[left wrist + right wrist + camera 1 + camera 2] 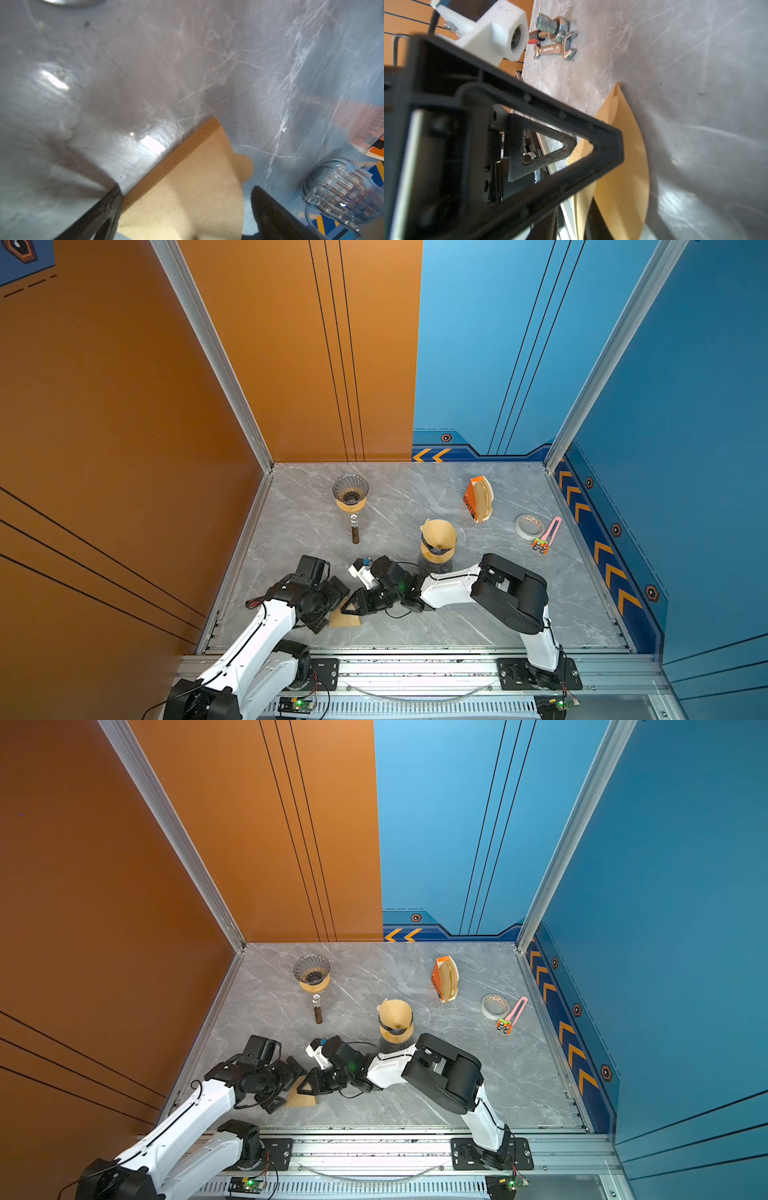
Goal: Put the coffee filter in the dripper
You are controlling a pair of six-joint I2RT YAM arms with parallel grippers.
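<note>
Filter (344, 619) on table (457, 614) between wide left pincer (186, 188), right pincer (351, 608).

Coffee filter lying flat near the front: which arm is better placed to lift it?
Right, probably: right gripper has jaws nearly together at the coffee filter; left gripper stands wide open astride it.

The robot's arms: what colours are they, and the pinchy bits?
The left arm and right arm are white shells with black joints and thin black cables. A green light glows on the right one. The fingers are black open triangles.
</note>
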